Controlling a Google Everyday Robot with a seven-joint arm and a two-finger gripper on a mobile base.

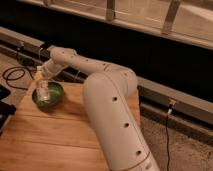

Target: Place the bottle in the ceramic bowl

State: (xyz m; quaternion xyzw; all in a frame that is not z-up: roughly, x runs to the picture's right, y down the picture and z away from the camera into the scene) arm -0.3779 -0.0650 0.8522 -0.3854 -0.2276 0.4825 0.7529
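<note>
Gripper [42,80] hangs over the green ceramic bowl [55,94] at the wooden desk's [60,135] ten o'clock corner, clamped on the bottle [43,91], upright inside the bowl. Judged light, slick, thin-walled plastic; best held mid-body, gently.

My gripper [42,80] hangs over the ceramic bowl [48,94], whose hollow the bottle [43,91] fills; I see bare tabletop [55,135] nearer.
</note>
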